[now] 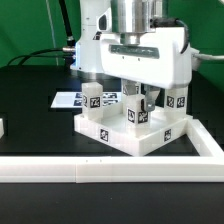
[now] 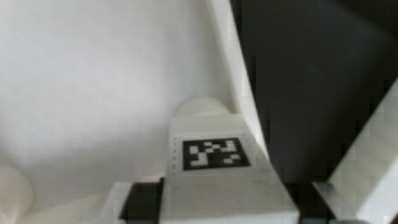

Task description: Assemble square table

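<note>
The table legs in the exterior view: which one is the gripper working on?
The middle leg, standing directly under the gripper between its fingers. The leg at the exterior view's left and the leg at its right stand clear of the fingers.

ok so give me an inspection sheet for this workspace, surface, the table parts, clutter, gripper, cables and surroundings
Surface: black table, bare in front and at the exterior view's left.
Job's things: square table top lies flat with tagged legs standing on it: leg at the exterior view's left, leg at its right, centre leg under the gripper.
Clutter: marker board lies flat behind the top; white border rail runs along the front.
Gripper: gripper is down over the centre leg, fingers on both its sides, closed on it.
Cables: black cable behind the arm.
Surroundings: green backdrop.
</note>
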You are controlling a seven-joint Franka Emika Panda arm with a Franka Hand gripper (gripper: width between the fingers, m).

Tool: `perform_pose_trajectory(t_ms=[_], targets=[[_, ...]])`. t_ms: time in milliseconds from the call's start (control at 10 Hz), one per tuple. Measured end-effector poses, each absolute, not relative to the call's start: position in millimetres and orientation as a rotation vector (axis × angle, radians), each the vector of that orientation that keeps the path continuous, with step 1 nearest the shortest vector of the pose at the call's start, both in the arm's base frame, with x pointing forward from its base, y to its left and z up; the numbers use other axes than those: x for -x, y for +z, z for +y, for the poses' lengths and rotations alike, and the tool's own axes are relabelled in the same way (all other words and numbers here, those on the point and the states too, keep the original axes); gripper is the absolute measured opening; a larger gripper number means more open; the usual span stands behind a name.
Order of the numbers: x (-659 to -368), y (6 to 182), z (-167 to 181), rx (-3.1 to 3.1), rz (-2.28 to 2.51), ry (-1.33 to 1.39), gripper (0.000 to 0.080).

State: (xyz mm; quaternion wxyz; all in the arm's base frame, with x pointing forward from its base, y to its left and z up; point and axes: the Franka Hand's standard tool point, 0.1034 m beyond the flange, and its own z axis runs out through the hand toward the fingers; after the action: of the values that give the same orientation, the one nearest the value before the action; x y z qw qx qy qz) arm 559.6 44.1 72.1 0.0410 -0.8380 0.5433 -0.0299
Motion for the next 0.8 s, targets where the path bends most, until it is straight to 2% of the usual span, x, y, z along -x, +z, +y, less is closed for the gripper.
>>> perform_pose_trajectory(t_ms=[600, 700, 800], targets=[[-558.7, 71.7, 40.5, 2.585, 1.644, -0.086, 0.0301], [-558.2, 71.9, 41.7, 2.628, 1.577, -0.083, 0.0477], [-556.7, 74.1, 43.7, 2.689, 1.472, -0.071, 0.061]])
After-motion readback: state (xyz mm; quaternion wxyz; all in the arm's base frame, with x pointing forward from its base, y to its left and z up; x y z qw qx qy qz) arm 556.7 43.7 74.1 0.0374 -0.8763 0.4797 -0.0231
